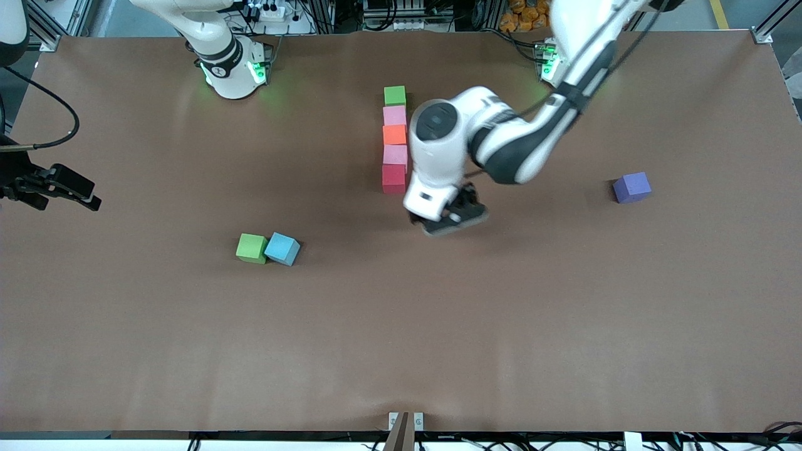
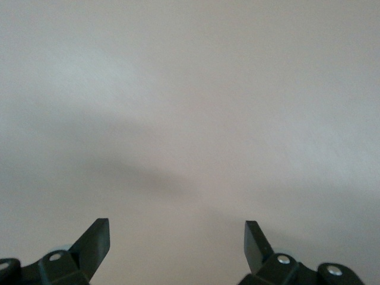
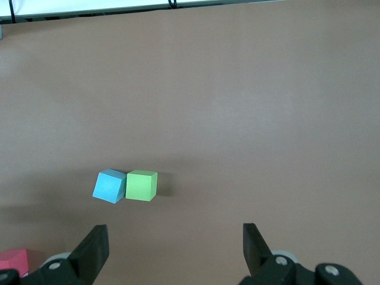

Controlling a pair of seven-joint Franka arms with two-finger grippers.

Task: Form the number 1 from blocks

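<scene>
Five-block column (image 1: 395, 139), green at 12 o'clock to red at 6, forms the 1's stem. Left gripper (image 1: 452, 216) w/ jaws apart, empty, hovers at red's 4 o'clock. Loose green block (image 1: 252, 248), blue block (image 1: 282, 249) touching at 8; purple block (image 1: 631, 187) at 3. Right gripper (image 3: 175, 246) also spread, empty, waits.

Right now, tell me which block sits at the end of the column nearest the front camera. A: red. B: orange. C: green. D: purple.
A: the red block is the lowest of the column in the front view, below a pink block; the purple block lies apart, toward the left arm's end of the table.
</scene>
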